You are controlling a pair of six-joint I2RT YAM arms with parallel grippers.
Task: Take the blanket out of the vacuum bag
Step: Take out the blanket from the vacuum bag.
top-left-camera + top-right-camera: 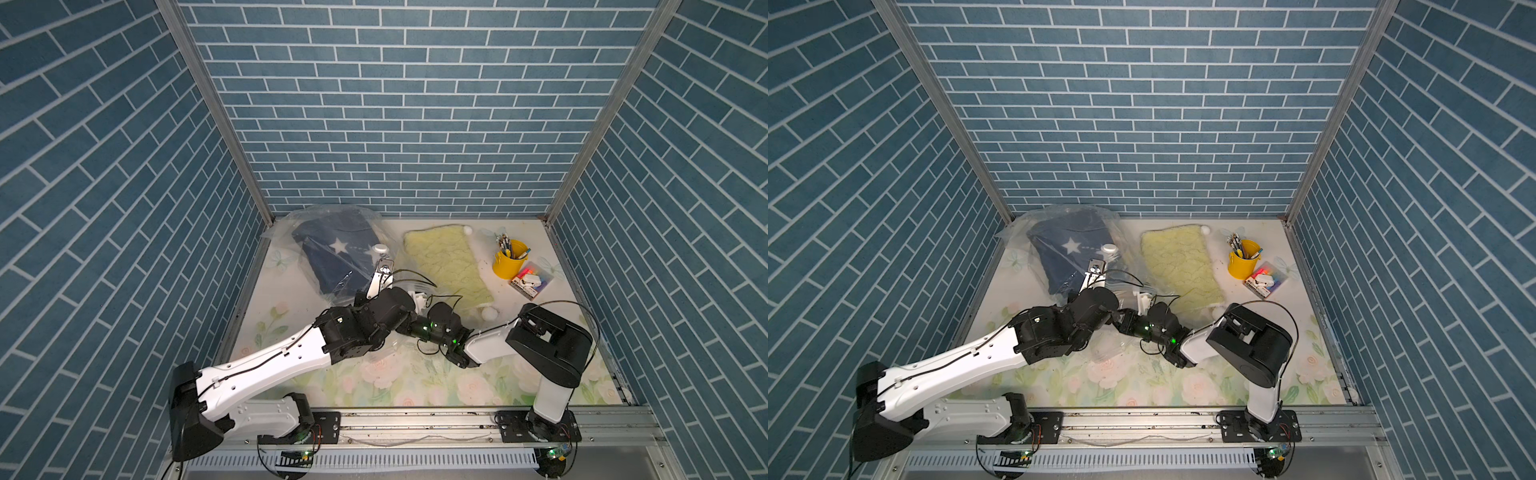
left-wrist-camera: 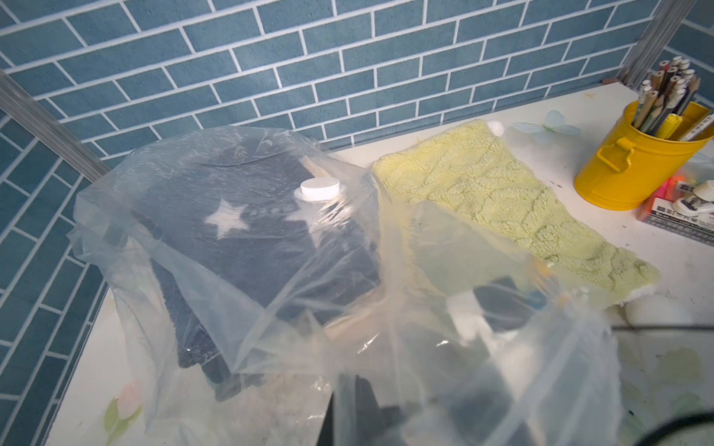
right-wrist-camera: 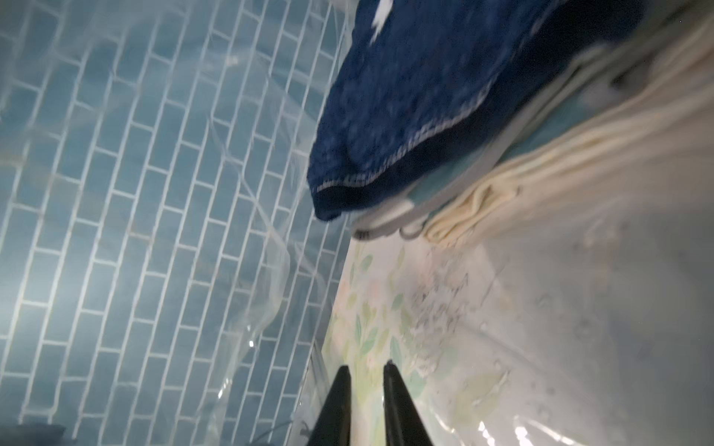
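The large clear crinkly plastic vacuum bag (image 1: 286,232) lies at the upper left of the floral-printed desk (image 1: 415,386) in both top views, pushed against the blue brick-patterned back wall (image 1: 415,124). Its round white valve cap (image 1: 379,248) sits on top. The folded navy blanket with white stars (image 1: 328,257) is inside the bag, wholly under the film.

The left gripper (image 1: 383,271) reaches to the bag's right edge, just below the cap in the frame, and is clenched. In the left wrist view loose film drapes over it, and whether it pinches that film cannot be told. The right gripper (image 3: 367,368) appears in the right wrist view with its black fingers (image 3: 336,405) a narrow gap apart and plastic all around. It points toward the blanket's stitched edge. Whether it grasps any film cannot be told.

Right of the bag lie a pale yellow fluffy mat (image 1: 446,266), a yellow metal bucket of pencils (image 1: 509,264) and a pack of coloured markers (image 1: 532,282).
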